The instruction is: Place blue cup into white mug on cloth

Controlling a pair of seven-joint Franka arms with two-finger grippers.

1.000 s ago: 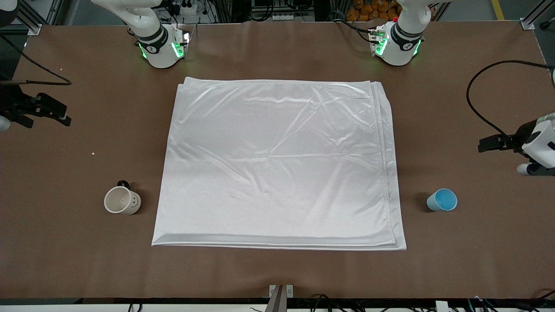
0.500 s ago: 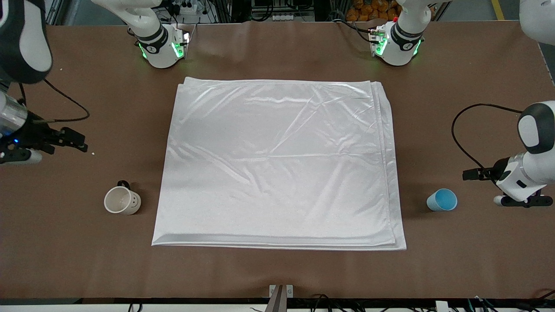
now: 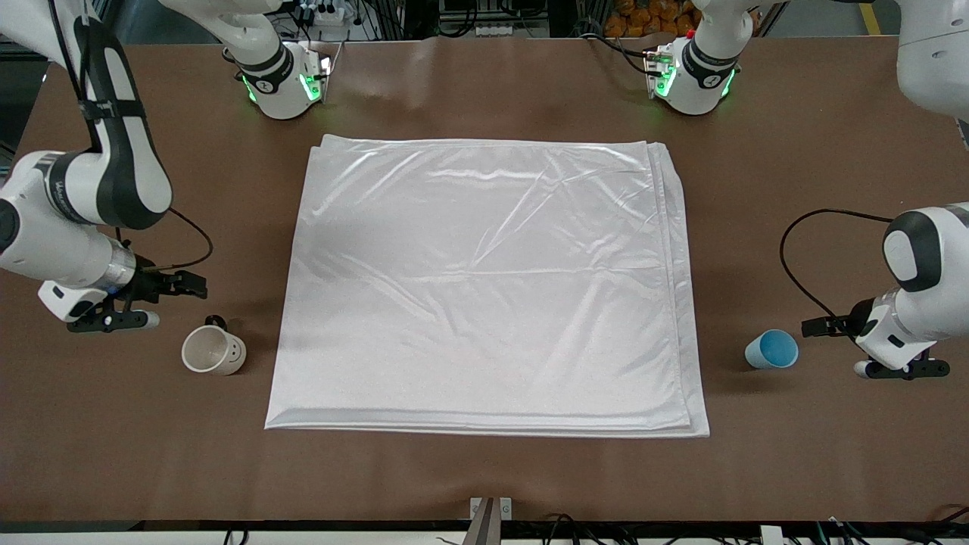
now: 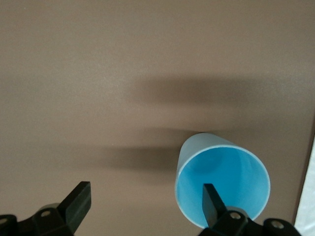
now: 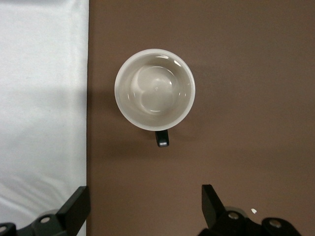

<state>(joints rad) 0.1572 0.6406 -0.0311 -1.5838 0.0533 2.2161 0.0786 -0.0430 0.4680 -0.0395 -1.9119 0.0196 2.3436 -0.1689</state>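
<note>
The blue cup (image 3: 772, 350) stands upright on the brown table, off the cloth toward the left arm's end. My left gripper (image 3: 814, 327) is open and low beside it. In the left wrist view one finger (image 4: 211, 196) shows over the cup's (image 4: 224, 179) open mouth, and the gripper (image 4: 145, 191) holds nothing. The white mug (image 3: 213, 350) stands on the table beside the cloth (image 3: 484, 280), toward the right arm's end. My right gripper (image 3: 191, 284) is open over bare table beside the mug. The right wrist view shows the mug (image 5: 155, 88), its empty inside and the gripper (image 5: 143, 194).
The cloth edge (image 5: 42, 98) lies close to the mug. Two other arms (image 3: 284, 83) stand still along the table's back edge. A black cable (image 3: 795, 250) loops over the table by the left gripper. A small white crumb (image 5: 253, 211) lies by the right gripper.
Both arms have swung in from the table's ends and come down: the right gripper toward the white mug, the left gripper toward the blue cup. The cups and the cloth have not moved.
</note>
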